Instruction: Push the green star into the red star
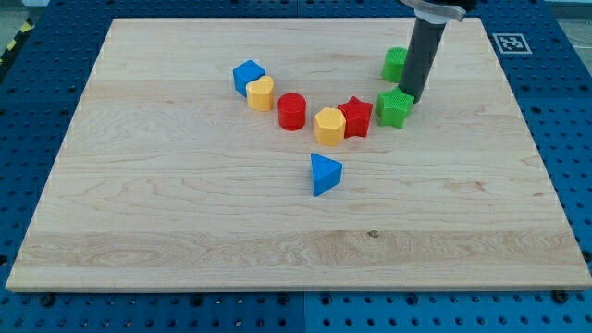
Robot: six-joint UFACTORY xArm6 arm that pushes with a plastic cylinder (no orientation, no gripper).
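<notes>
Your tip (408, 99): bare dark rod end, nothing to grasp, touching the top-right edge of the green star block (394, 108) | green star just beside the red star block (355, 117), contact unclear | rod partly hides another green block (395, 65), shape unclear | yellow block (328, 127) touches the red star's left; red cylinder (292, 111), yellow heart (262, 93), blue cube (248, 76), blue triangle (325, 174) on the wooden board (185, 222).

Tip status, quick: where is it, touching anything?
My tip: no gripper, holds nothing; at the green star's top-right edge, seemingly touching. The red star is beside it, left.
</notes>
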